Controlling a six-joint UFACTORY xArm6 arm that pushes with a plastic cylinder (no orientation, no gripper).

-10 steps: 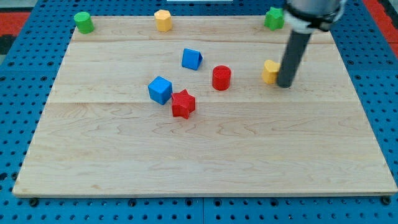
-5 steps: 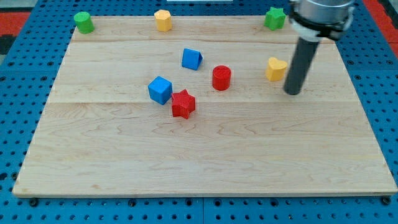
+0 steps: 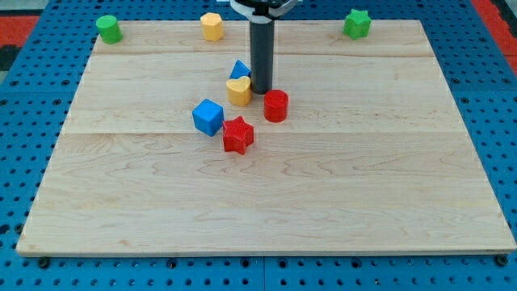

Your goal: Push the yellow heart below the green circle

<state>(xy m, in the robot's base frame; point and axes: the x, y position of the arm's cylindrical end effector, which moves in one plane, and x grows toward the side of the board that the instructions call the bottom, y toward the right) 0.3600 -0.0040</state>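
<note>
Yellow heart (image 3: 238,90): small yellow block, lobes facing up in the view, standing near the middle of the table (image 3: 339,186), slightly toward the view's top.
My tip (image 3: 260,90): lower end of the dark rod, resting just beside the yellow heart on its right side in the view; contact appears likely but cannot be confirmed.
Fingers: the arm carries none; the rod holds nothing.
Green circle (image 3: 108,28): at the table's top left corner in the view, well apart from the yellow heart.
Blue triangular block (image 3: 239,69): directly behind the yellow heart toward the view's top, partly hidden by it and by the rod.
Red cylinder (image 3: 276,106): just beside the tip, toward the view's lower right.
Blue cube (image 3: 208,117): near the yellow heart, toward the view's lower left, lying on the side facing the green circle.
Red star (image 3: 237,135): below the yellow heart in the view, touching or nearly touching the blue cube.
Yellow block (image 3: 212,26): at the top edge, shape unclear.
Green star (image 3: 356,23): at the top edge, toward the view's right.
</note>
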